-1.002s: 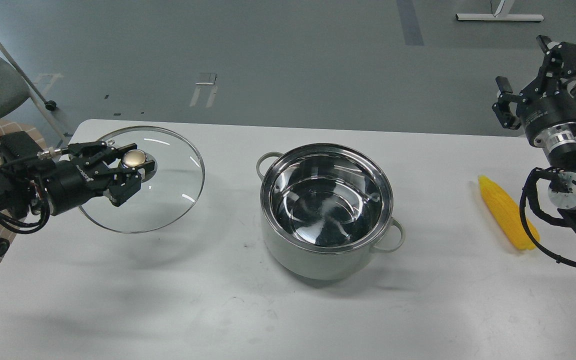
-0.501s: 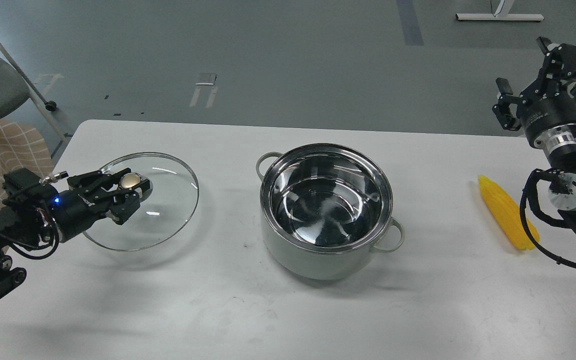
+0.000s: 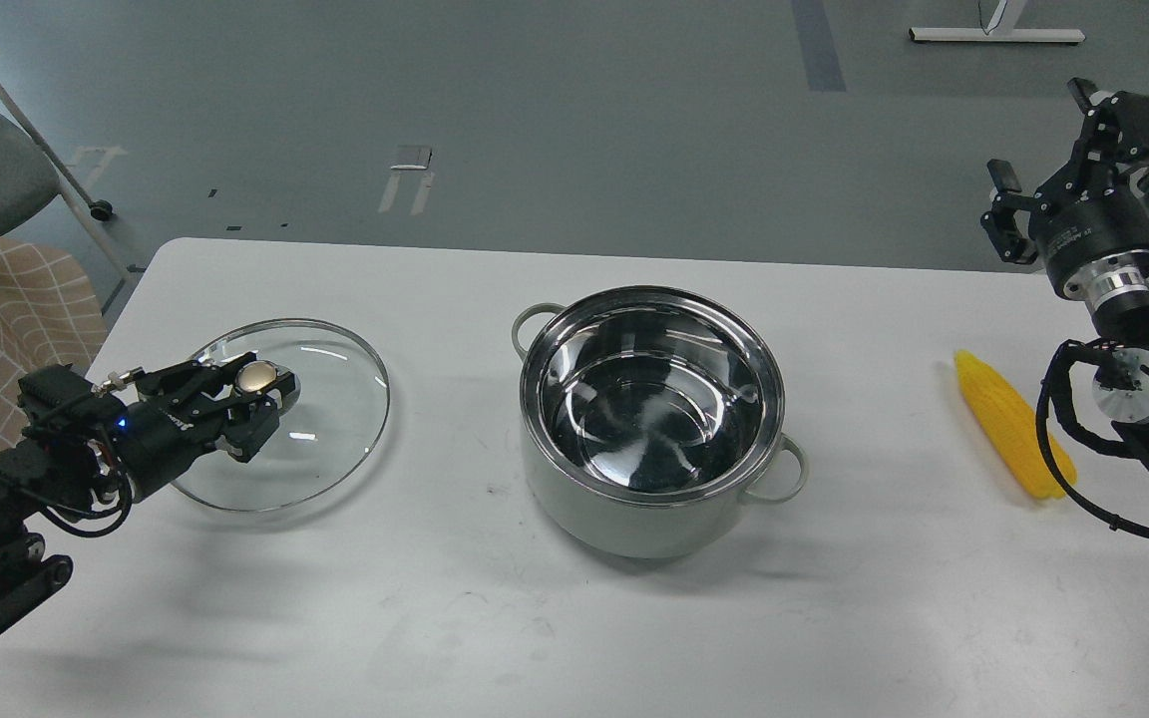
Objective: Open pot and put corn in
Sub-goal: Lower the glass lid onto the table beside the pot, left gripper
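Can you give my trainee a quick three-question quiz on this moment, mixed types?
1. True or false: the lid covers the pot.
2. What does the left gripper hold? A) corn B) lid knob C) pot handle
3. Fill in: the corn lies on the table to the pot's ____.

Key: 1 false, the pot is open and the lid is off to its left; 2 B; 3 right, below the right gripper, which holds nothing.

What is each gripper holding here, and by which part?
The left gripper holds the glass lid by its gold knob. The right gripper holds nothing.
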